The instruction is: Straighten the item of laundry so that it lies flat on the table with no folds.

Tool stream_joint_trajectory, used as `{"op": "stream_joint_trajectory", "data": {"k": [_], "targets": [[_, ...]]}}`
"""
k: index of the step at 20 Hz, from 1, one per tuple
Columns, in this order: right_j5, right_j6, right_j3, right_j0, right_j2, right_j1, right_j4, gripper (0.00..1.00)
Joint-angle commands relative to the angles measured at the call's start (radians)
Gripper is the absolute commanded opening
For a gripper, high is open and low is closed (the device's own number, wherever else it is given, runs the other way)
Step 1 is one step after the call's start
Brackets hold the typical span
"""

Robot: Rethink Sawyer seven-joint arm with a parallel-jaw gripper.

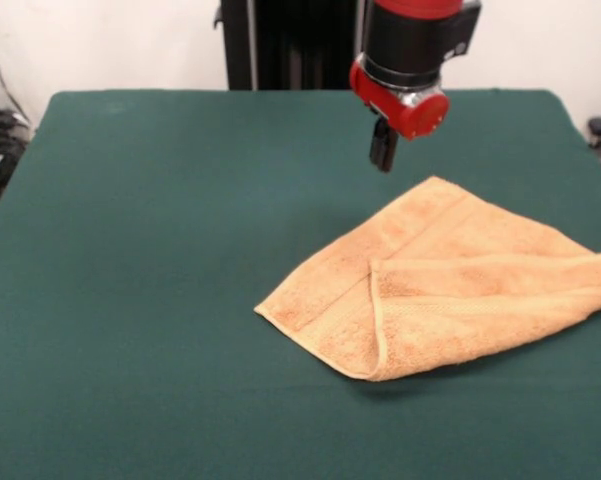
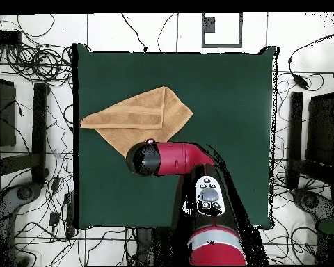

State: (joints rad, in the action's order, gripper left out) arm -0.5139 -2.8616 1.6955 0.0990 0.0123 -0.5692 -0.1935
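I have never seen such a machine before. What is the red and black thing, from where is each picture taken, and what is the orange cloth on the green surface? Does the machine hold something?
The red and black thing is a robot arm. At its end is a small dark gripper, the part that grasps things. One picture looks across the table toward the robot, so the arm comes down from the top. The other looks straight down from above, and there the arm reaches in from the bottom.

The green surface is a table. On it lies one orange-tan towel, near one side edge. It is not flat: part of it is folded over itself.

The gripper holds nothing. It hangs above the table beside a corner of the towel, without touching it. Whether it is open or closed cannot be seen.
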Motion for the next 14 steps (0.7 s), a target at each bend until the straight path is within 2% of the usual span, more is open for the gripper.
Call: {"op": "stream_joint_trajectory", "data": {"k": [1,8,14], "targets": [[0.084,-0.051,0.117,-0.035,0.046,0.043,0.001,0.00],[0.084,-0.046,0.098,-0.028,0.046,0.048,0.013,0.00],[-0.045,-0.046,-0.084,-0.010,0.049,0.062,0.073,0.00]]}}
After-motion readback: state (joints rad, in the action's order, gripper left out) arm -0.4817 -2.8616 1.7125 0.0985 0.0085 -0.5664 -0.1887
